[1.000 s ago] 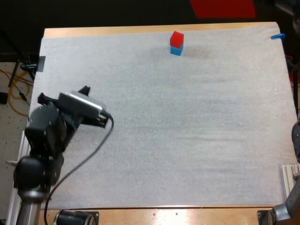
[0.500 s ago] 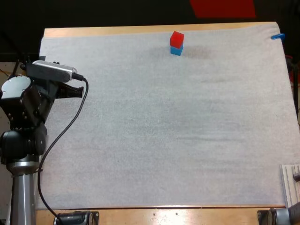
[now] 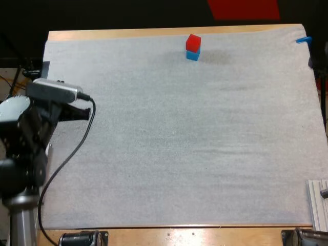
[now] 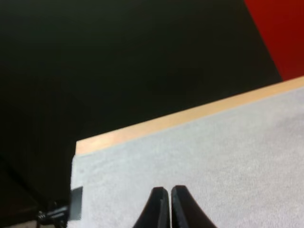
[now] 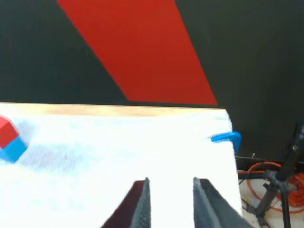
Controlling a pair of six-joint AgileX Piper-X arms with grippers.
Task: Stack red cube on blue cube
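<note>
- Red cube (image 3: 193,42) is sitting upright atop blue cube (image 3: 192,55), their shared long axis vertical, far to the right of the clenched left pincer (image 4: 168,190).
- Right pincer (image 5: 168,183) is hanging released, both cubes well to its left.

Robotics lab: a robot arm (image 3: 28,138) at a wooden bench (image 3: 154,34) with white mat (image 3: 195,143), orange cables (image 5: 256,166) on the floor.

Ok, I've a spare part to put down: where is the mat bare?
The white mat is bare across its middle and near side, from the left tool to its right edge. Taken: the far edge, where the red cube sits on the blue cube, and the left edge by that tool.
</note>
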